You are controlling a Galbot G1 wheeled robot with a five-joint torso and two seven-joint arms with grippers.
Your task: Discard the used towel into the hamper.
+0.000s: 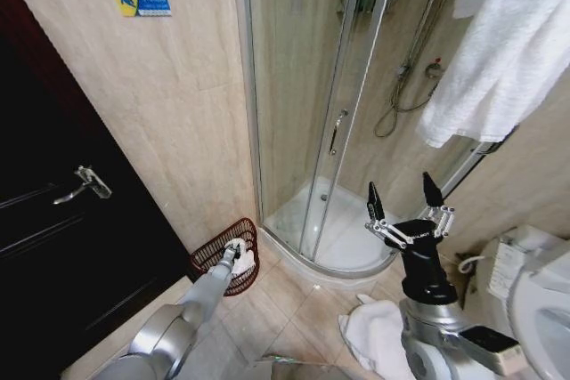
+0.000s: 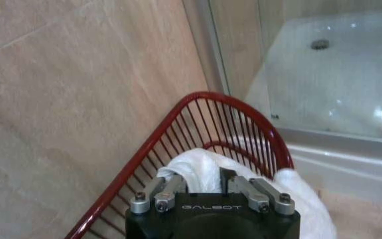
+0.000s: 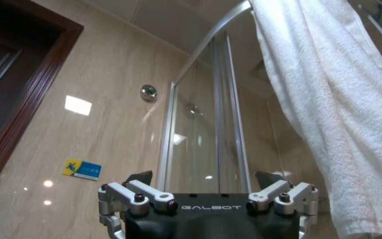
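Bathroom floor, by the shower wall: hamper is sitting in the corner. I'm holding my left gripper directly over its rim, jaws opening to release the towel, which is hanging inside. Right gripper is idling raised, jaws apart.

The bathroom floor is overlooked from the head, the hamper and shower tray are seen again close over the left pincer, and the hanging towel and glass door are shared, looking upward, over the right pincer.
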